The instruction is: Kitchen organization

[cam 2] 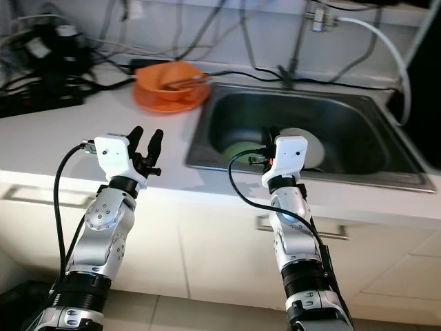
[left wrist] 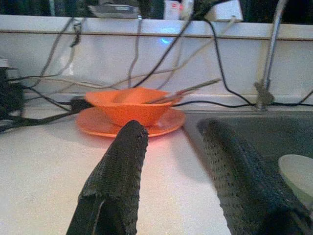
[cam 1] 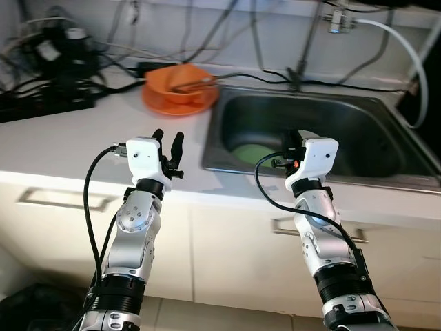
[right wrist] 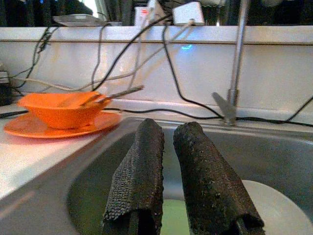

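- White counter [cam 1: 83, 138] runs left of the steel sink [cam 1: 386, 176], which serves as your landmark; cables crowd the wall behind it
- You see a green plate [cam 1: 251, 152] and a white plate [cam 2: 313, 148] in the sink, both partly hidden by the right arm
- An orange bowl [cam 1: 180, 83] sits on an orange plate [cam 1: 162, 103] just left of the sink's back corner; utensils inside are hard to make out
- Your left gripper [cam 1: 169, 146] hovers released over the counter left of the sink
- Your right gripper [right wrist: 168, 147] reaches over the sink's front rim, fingers nearly closed, holding nothing
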